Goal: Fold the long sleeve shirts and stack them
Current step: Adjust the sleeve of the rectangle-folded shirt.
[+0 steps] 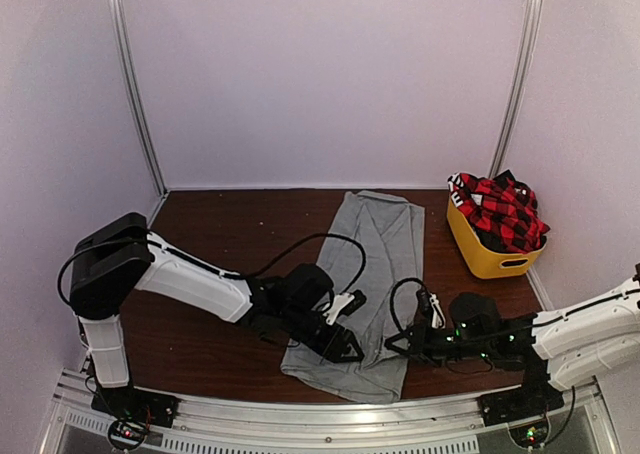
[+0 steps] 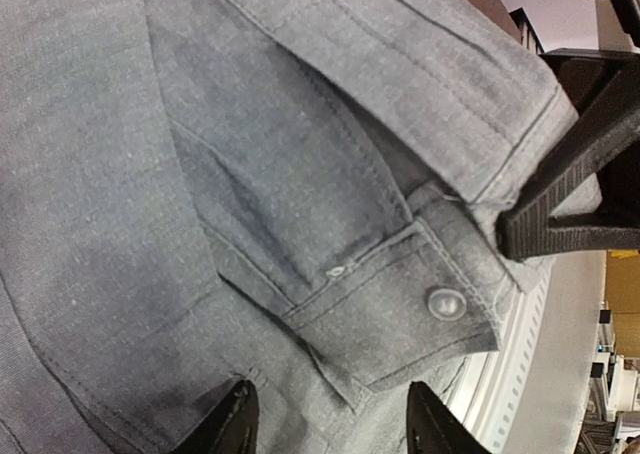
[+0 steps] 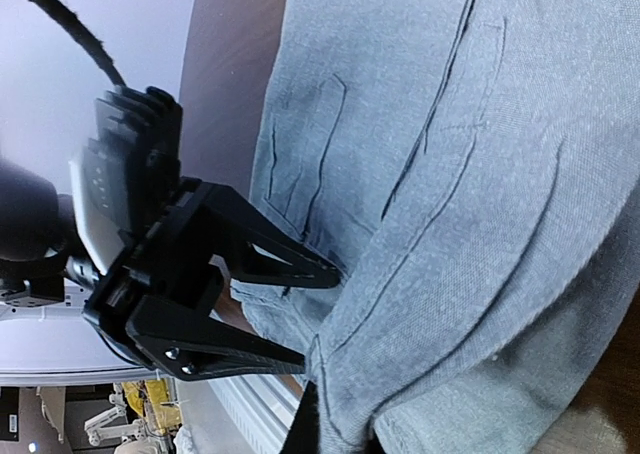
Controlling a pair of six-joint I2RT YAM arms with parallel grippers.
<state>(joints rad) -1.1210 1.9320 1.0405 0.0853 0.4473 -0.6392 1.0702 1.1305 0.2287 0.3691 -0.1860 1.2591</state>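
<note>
left arm [image 1: 190, 279] low, reaching right; left end effector [image 1: 347, 348] released above cuff [image 2: 420, 294] | right arm [image 1: 590, 319] low, reaching left; right end effector [image 1: 394, 346] pinching plain light-grey cloth shirt [image 1: 378, 264] on dark-brown wooden worktop [image 1: 230, 234]

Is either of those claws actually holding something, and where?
The right gripper pinches the light-grey shirt at its near right edge; the left gripper stands open, holding nothing.

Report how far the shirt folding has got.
Done: the grey shirt lies as a long narrow strip. In hand: right gripper shut on its near edge, left gripper open beside it. Left: the crosswise folds, then the plaid shirt bundled in the yellow tub; nothing stacked yet.
</note>
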